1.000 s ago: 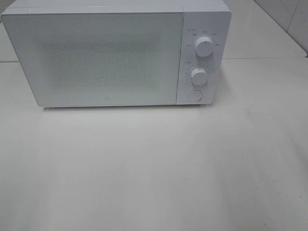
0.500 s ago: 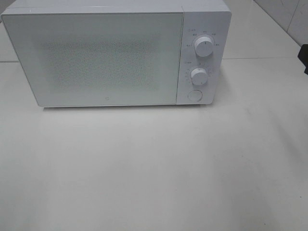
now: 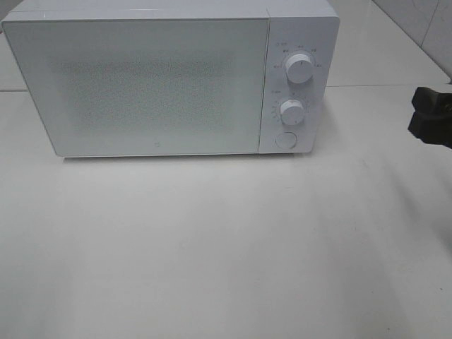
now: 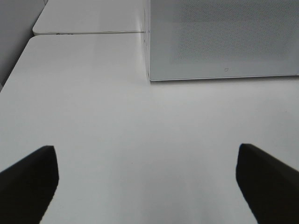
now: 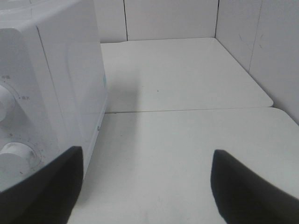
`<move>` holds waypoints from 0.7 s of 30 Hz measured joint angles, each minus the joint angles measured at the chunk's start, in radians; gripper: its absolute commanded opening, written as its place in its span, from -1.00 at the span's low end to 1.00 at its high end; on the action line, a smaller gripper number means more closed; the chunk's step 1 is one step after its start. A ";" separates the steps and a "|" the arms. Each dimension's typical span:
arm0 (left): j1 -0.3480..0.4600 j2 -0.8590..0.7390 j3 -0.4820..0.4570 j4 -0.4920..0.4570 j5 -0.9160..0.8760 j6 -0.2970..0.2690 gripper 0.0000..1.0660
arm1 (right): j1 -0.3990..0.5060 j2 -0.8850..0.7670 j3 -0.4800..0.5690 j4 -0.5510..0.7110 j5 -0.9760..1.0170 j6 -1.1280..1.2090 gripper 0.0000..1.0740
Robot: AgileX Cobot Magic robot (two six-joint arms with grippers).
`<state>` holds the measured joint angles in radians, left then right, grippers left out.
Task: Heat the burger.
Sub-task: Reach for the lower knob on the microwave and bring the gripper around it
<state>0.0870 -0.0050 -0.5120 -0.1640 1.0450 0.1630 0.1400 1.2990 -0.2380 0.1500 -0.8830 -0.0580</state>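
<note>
The burger can't be seen; maybe it sits inside the shut microwave (image 3: 141, 85) at the worktop's (image 3: 212, 247) back edge. The left gripper (image 4: 145, 184) and right gripper (image 5: 145, 186) have spread, empty jaws, the right one probably going for the knobs (image 3: 299, 69).

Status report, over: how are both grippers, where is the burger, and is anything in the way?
Left gripper open, empty. Right gripper open, empty. Burger not in view. Microwave door shut.
</note>
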 measured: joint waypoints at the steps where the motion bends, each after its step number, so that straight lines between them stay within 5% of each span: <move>1: 0.000 0.000 0.000 0.000 0.000 0.000 0.83 | 0.052 0.027 0.001 0.070 -0.031 -0.051 0.34; 12: 0.000 0.000 0.000 0.000 0.000 0.000 0.83 | 0.373 0.148 0.003 0.371 -0.211 -0.204 0.34; 21: 0.000 0.000 0.000 0.000 0.000 0.000 0.83 | 0.550 0.224 -0.019 0.568 -0.313 -0.239 0.34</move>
<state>0.0870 -0.0050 -0.5120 -0.1640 1.0450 0.1630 0.6900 1.5230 -0.2570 0.7180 -1.1960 -0.2970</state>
